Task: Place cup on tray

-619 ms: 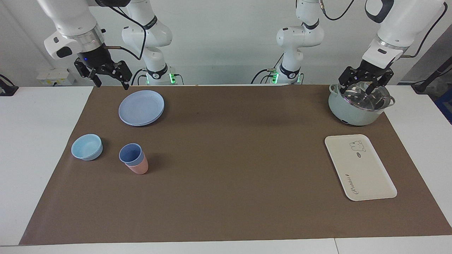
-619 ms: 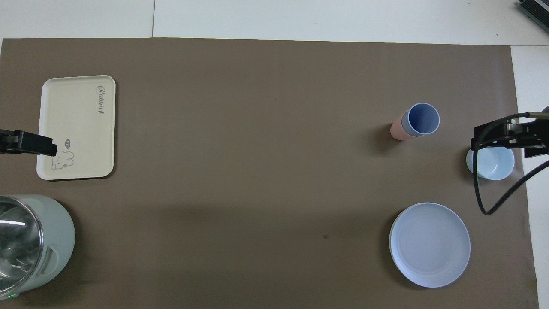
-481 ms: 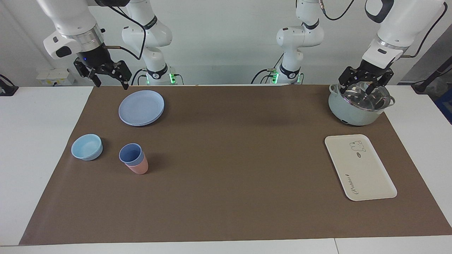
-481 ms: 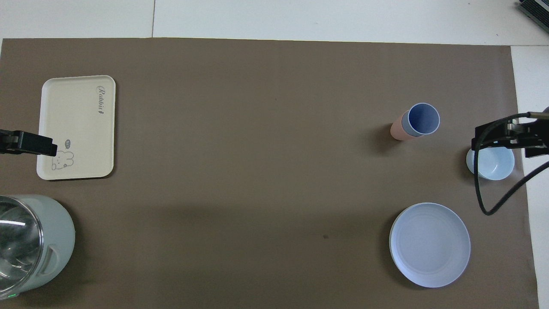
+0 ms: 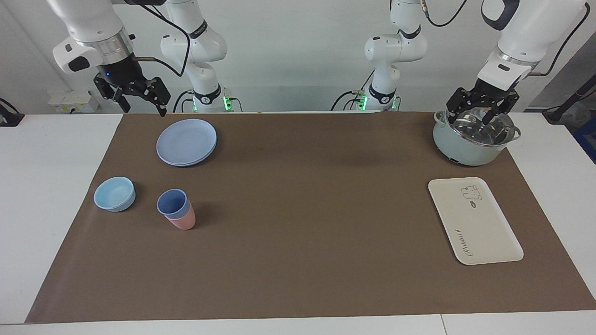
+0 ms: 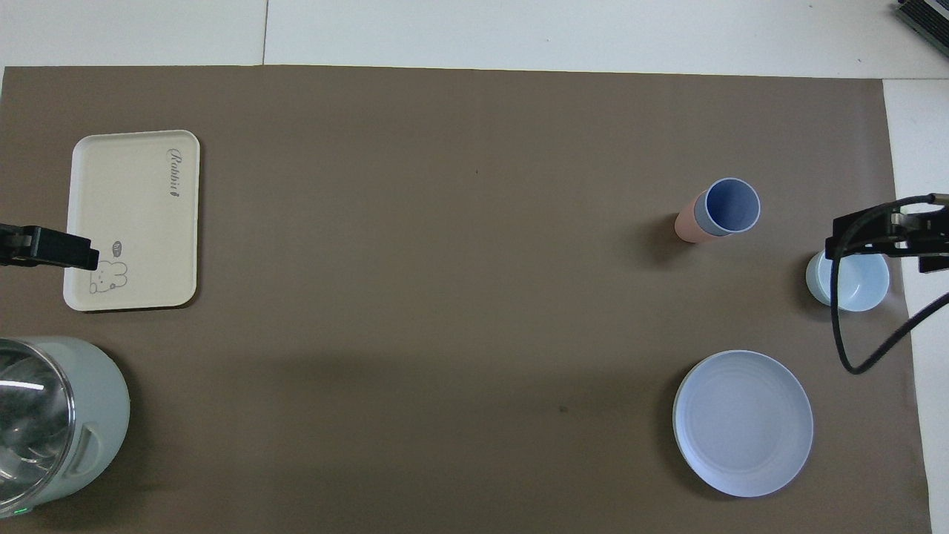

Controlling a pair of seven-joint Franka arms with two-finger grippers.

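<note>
I have both arms parked high over the middle of the table's depth. The right gripper [image 5: 138, 98] hangs with its jaws spread wide and empty, above the mat's edge by the light-blue bowl. The cup [image 5: 172, 204] stands to the side of those jaws, nested inside the pink cup [image 5: 184, 220], so I judge any pinch must take the blue rim alone or the pair lifts together. The light-blue bowl [image 5: 114, 193] sits beside the stack, close enough to crowd a wide approach. The left gripper [image 5: 482, 108], also open and holding nothing, waits over the tray's end nearest the pot [image 5: 473, 137]. The tray [image 5: 475, 220] lies bare, under those left jaws, at the left arm's end, well apart from the cup.
</note>
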